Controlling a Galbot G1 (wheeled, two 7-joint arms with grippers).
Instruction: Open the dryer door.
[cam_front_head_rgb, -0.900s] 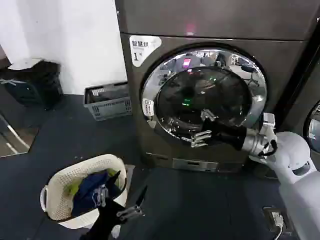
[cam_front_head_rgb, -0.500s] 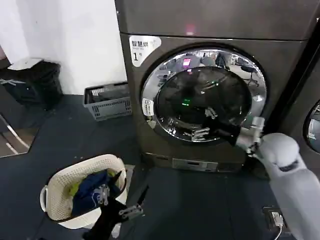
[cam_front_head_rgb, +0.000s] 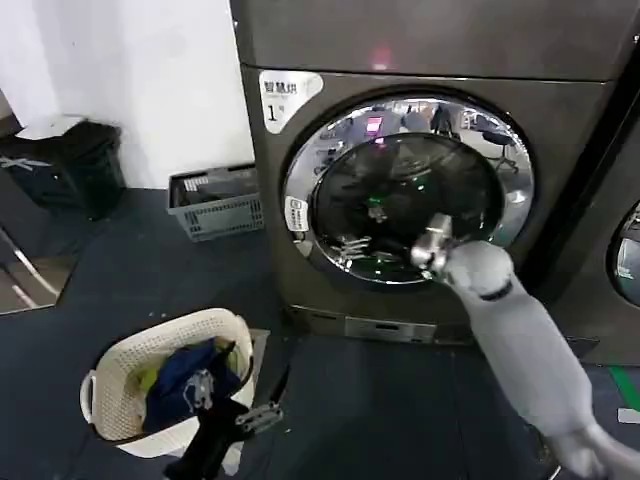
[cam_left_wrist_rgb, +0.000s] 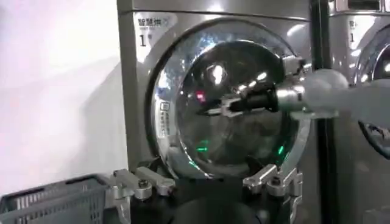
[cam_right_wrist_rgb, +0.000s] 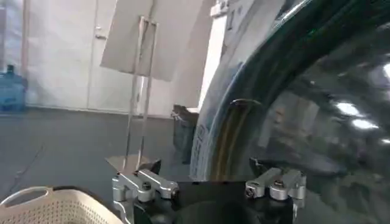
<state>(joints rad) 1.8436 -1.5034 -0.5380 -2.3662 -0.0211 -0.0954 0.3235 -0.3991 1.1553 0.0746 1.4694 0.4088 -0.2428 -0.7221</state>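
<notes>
Two containers in our head view: white laundry basket (cam_front_head_rgb: 130, 385) holding blue and green clothes (cam_front_head_rgb: 180, 378), grey crate (cam_front_head_rgb: 215, 203) against the wall. Our right arm stretches across the shut dryer door (cam_front_head_rgb: 405, 190). Left wrist view: right gripper (cam_left_wrist_rgb: 220, 107) near the glass, fingers parted; left gripper (cam_left_wrist_rgb: 207, 182) parked low, spread open. Right wrist view: door glass close alongside.

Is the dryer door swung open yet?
No, the dryer door sits flush in the machine front, with the right gripper at its glass.
</notes>
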